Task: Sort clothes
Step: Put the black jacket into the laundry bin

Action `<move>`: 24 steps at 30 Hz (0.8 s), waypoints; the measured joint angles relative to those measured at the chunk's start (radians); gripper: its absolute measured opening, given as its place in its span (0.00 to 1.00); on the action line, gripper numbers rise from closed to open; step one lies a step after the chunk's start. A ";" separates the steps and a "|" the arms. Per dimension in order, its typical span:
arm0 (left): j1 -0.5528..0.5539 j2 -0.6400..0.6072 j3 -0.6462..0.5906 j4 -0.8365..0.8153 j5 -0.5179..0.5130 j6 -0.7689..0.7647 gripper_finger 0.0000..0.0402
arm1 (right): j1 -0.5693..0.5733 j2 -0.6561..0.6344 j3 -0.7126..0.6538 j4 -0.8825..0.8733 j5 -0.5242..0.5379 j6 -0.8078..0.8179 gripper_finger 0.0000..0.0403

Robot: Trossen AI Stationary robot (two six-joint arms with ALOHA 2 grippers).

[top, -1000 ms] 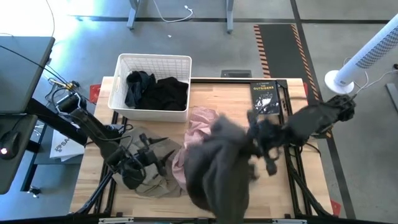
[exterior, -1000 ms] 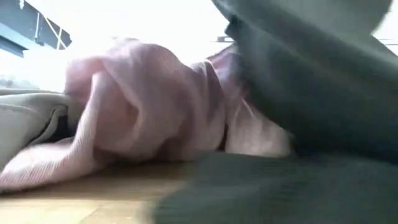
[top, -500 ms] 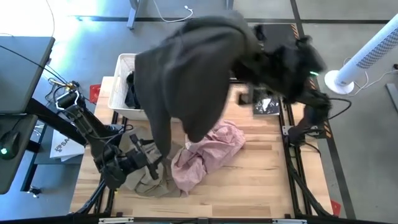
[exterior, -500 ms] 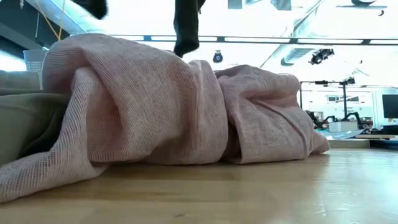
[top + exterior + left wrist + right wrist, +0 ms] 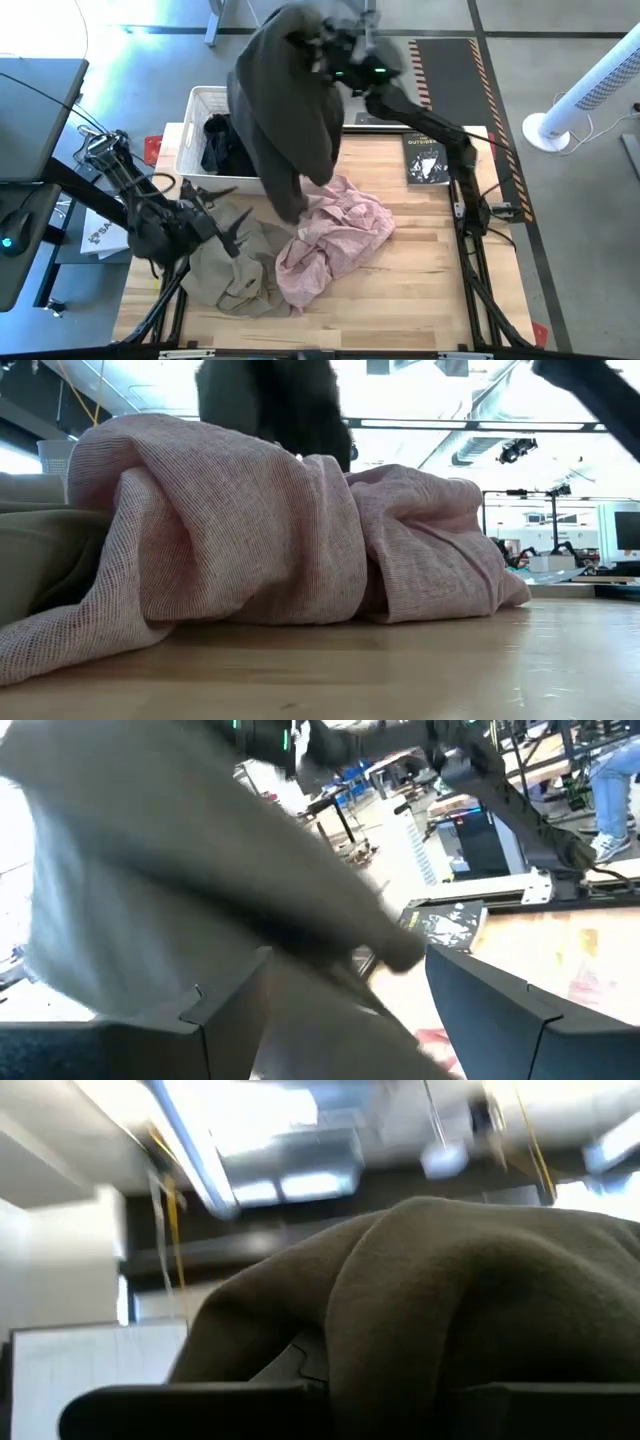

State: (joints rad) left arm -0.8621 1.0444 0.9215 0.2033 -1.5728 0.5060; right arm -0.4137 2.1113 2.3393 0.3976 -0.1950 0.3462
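Note:
My right gripper (image 5: 345, 50) is raised high over the far side of the table and is shut on the dark olive-green garment (image 5: 285, 110). The garment hangs over the white basket (image 5: 200, 100) and also shows at the top of the low view (image 5: 270, 400). A dark navy-grey garment (image 5: 222, 140) lies in the basket. The light pink garment (image 5: 335, 235) lies crumpled mid-table, touching the khaki-beige garment (image 5: 235, 270) on its left. My left gripper (image 5: 222, 210) is open and empty above the khaki garment's far-left edge. My right gripper holds the olive-green garment by an upper bunched part (image 5: 430, 1280). The cloth drapes over the fingers and hides the place of contact. The garment hangs slack below the gripper in a long fold, lifted clear of the table, with its lower end (image 5: 285, 205) near the basket's front wall.
A black paperback book (image 5: 425, 160) lies at the table's far right. The right arm (image 5: 430, 130) stretches across the far right of the table. A white fan (image 5: 590, 90) stands on the floor to the right. Bare wood shows at the near right.
My right gripper has swung up and toward the table's far left, carrying the olive-green garment from the near middle of the table to above the basket. This uncovered the pink garment. My left gripper has drawn back toward the far-left, off the khaki garment.

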 joint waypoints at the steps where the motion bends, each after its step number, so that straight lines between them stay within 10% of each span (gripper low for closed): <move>1: 0.002 -0.014 0.000 -0.018 0.000 -0.008 0.65 | -0.013 0.030 -0.001 -0.006 -0.010 0.030 0.09; 9: 0.025 -0.054 -0.001 -0.162 0.002 -0.147 0.65 | -0.037 0.200 0.003 -0.150 -0.224 0.105 0.09; 24: 0.085 -0.054 -0.002 -0.319 0.033 -0.294 0.65 | -0.002 0.203 0.003 -0.762 -0.198 -0.258 0.22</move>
State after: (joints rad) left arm -0.7769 0.9905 0.9199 -0.1160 -1.5399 0.2120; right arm -0.4153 2.3146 2.3425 -0.3644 -0.3927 0.0879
